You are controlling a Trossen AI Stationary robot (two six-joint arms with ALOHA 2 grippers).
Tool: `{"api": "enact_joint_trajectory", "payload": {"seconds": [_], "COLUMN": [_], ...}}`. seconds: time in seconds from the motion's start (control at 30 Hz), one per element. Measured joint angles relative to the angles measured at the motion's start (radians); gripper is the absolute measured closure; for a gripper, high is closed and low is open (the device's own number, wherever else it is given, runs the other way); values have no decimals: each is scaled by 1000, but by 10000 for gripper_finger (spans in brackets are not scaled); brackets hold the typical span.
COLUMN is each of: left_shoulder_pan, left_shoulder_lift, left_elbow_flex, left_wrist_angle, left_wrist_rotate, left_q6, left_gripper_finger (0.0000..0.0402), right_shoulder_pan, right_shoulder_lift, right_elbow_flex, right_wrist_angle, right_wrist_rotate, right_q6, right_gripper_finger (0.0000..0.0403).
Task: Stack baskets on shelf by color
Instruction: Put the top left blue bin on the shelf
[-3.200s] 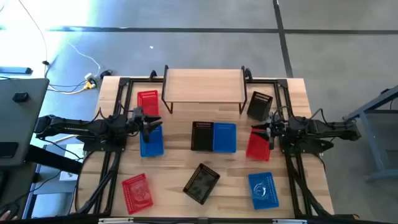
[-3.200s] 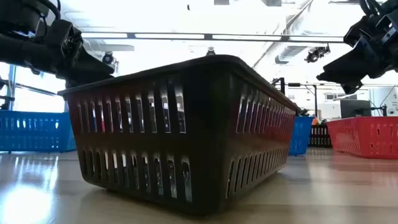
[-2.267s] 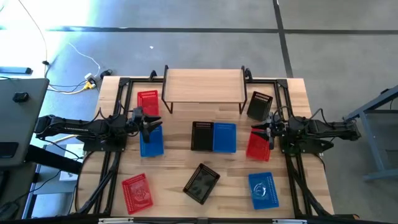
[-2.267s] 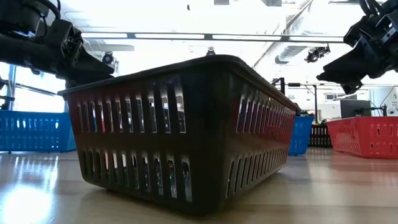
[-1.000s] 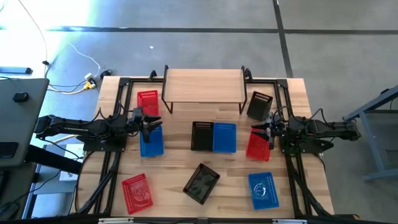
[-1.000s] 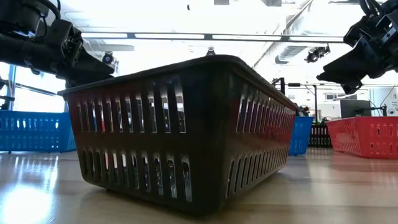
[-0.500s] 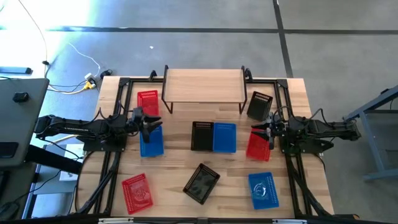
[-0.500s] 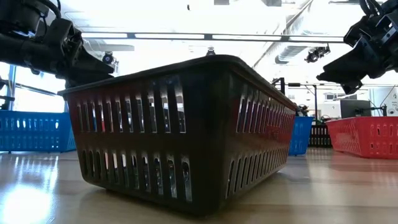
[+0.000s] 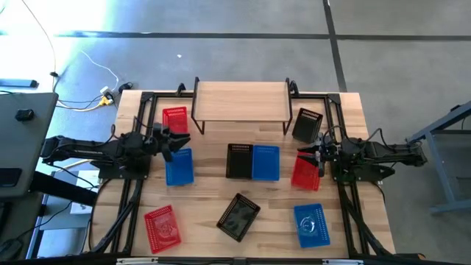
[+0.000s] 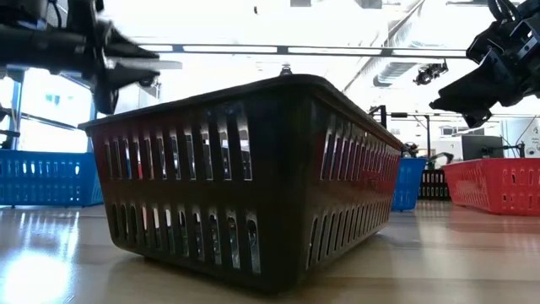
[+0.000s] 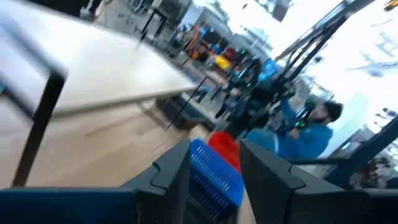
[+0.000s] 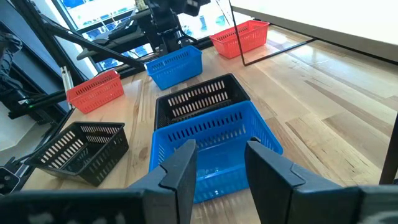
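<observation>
Wooden bench [image 9: 206,199] with scattered baskets; shelf [image 9: 241,101] bare at the back. Left gripper [image 9: 171,140] hovers over a blue basket [image 9: 179,167], fingers apart. Right gripper [image 9: 303,153] above a red basket [image 9: 305,174], fingers apart.

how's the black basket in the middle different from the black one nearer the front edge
The middle black basket lies square to the table and touches the side of a blue basket. The front black basket is turned at an angle and stands alone, touching nothing. The middle one sits just in front of the shelf; the front one is farther from it. Both are upright, empty and on the tabletop.
</observation>
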Motion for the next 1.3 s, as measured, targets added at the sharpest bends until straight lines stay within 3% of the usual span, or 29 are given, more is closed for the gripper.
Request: {"api": "enact_joint_trajectory", "payload": {"seconds": [0.17, 0.4, 0.8, 1.0, 1.3], "left_shoulder_pan": [0, 0, 0, -37, -164], "left_shoulder_lift": [2, 31, 232, 317, 421], "left_elbow_flex": [116, 339, 656, 693, 692], "left_wrist_angle": [-76, -439, -819, -930, -1120], "left_wrist_rotate": [4, 52, 275, 389, 358], "left_q6": [79, 118, 93, 24, -51], "left_gripper_finger": [275, 275, 275, 275, 275], "right_shoulder_pan": [0, 0, 0, 0, 0], "right_shoulder_lift": [0, 0, 0, 0, 0], "right_elbow_flex": [0, 0, 0, 0, 0], "right_wrist_angle": [0, 0, 0, 0, 0], "right_wrist_rotate": [0, 0, 0, 0, 0], "right_q6": [0, 0, 0, 0, 0], "right_gripper_finger": [281, 281, 281, 281, 281]}}
